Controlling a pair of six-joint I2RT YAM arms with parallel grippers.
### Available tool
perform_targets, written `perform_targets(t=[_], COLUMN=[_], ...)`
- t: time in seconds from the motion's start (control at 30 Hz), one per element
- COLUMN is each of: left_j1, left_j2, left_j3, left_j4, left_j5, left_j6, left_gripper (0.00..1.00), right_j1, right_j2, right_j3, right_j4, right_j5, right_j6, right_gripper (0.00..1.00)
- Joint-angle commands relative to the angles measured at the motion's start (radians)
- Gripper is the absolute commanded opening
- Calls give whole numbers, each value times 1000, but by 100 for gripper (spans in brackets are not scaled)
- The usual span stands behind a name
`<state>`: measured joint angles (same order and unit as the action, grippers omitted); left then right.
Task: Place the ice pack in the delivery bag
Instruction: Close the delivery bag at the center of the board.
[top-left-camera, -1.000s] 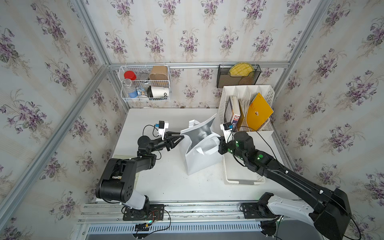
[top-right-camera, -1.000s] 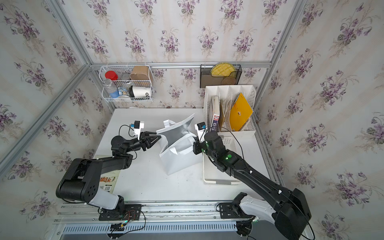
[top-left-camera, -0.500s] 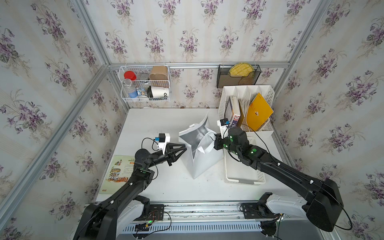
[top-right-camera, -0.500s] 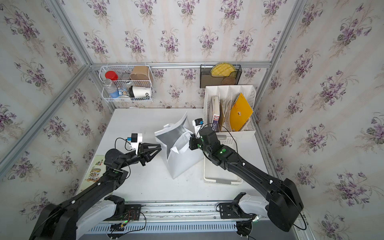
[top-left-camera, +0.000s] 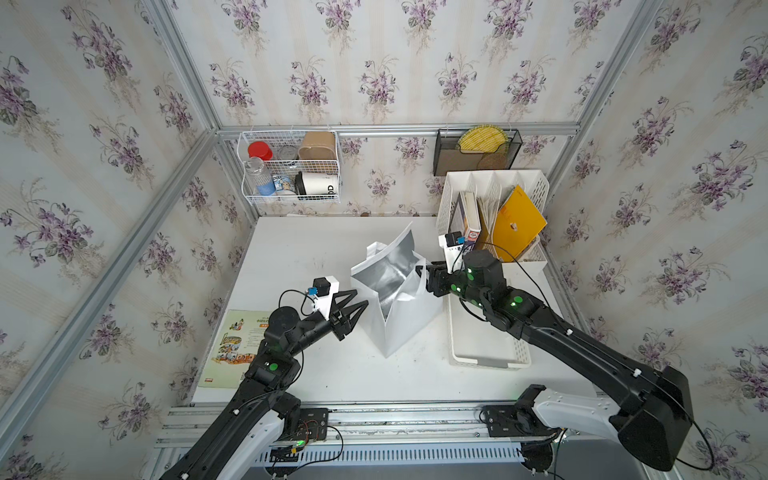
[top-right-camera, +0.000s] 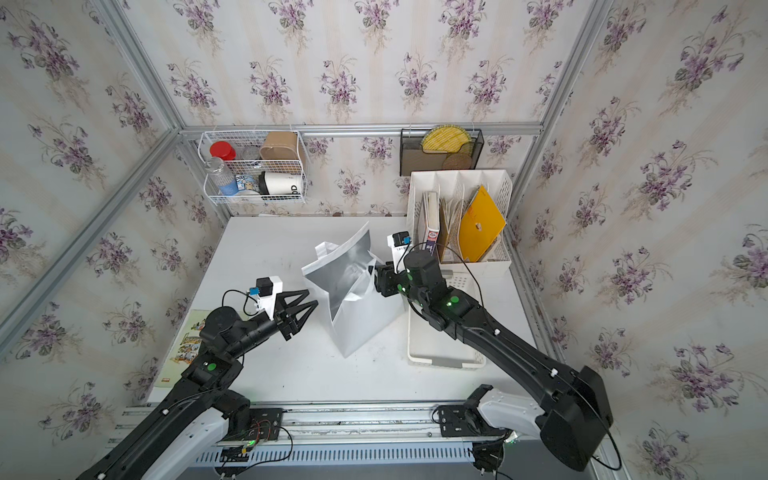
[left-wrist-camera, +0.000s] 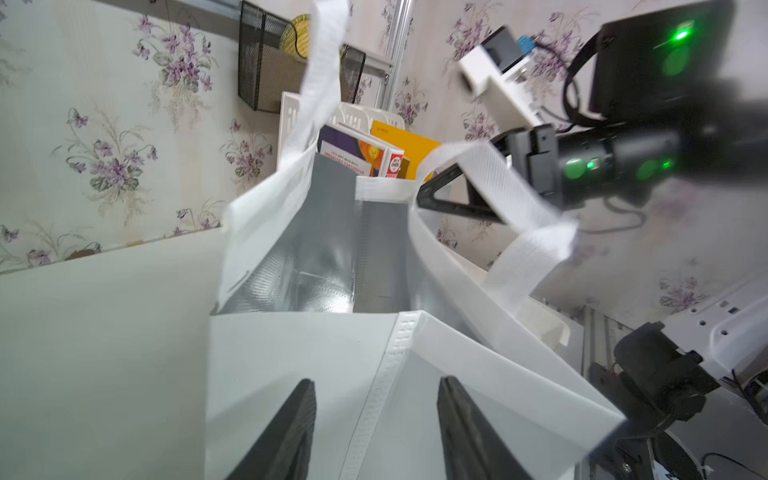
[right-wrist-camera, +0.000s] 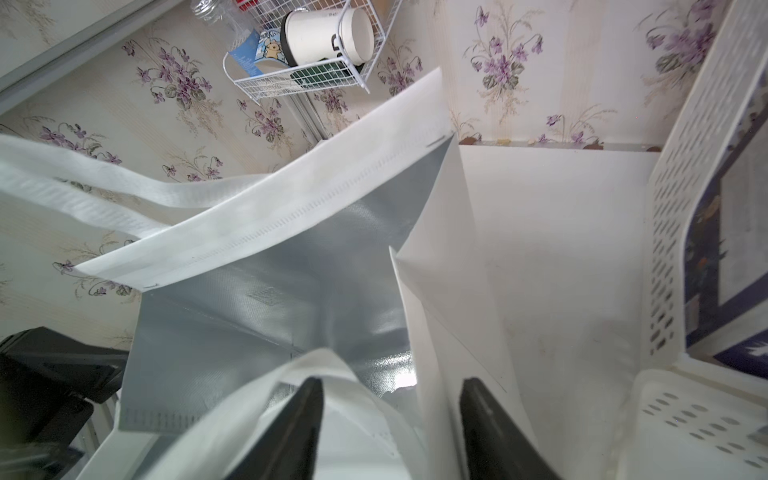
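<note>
The tall white foil-lined tote bag (top-left-camera: 399, 320) stands open on the white tabletop (top-left-camera: 299, 249). The left tool (top-left-camera: 360, 297) and right tool (right-wrist-camera: 391, 384) sit at its 2 sides, jaws apart. The ice pack is maybe hidden inside.

Delivery bag (top-left-camera: 407, 328) white outside, lining shiny silver; strap handles (left-wrist-camera: 498, 183) white, seemingly fine-ribbed, though blurred; table (top-left-camera: 291, 249) white; wallpaper (top-left-camera: 374, 62) cream-striped, purple flower sprigs, green leaves; tray (top-left-camera: 486, 353) white, perforated; folder (top-left-camera: 517, 224) yellow-orange; wire basket (top-left-camera: 291, 198) white; bottle cap (top-left-camera: 259, 149) red; mesh holder (top-left-camera: 446, 160) black.
</note>
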<state>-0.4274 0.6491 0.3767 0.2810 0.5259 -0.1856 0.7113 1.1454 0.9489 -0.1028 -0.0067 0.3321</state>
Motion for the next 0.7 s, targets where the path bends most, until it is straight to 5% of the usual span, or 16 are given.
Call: perform_targets(t=[0.0, 0.23, 0.47, 0.67], left_j1=[-1, 0, 0, 0], left_j2=[15, -33, -38, -38], left_j3=[21, 15, 25, 27], left_j4=[-77, -97, -112, -112], left_j5=[-55, -160, -195, -195], left_j6=[24, 35, 31, 29], left_gripper=[53, 62, 64, 65], right_j1=[1, -1, 1, 2], right_j2=[-59, -162, -277, -337], right_j3=[8, 91, 142, 177], right_j4=[-116, -358, -437, -474], right_j5=[53, 139, 99, 53], right_j6=[-26, 39, 104, 175], right_gripper=[78, 92, 93, 84])
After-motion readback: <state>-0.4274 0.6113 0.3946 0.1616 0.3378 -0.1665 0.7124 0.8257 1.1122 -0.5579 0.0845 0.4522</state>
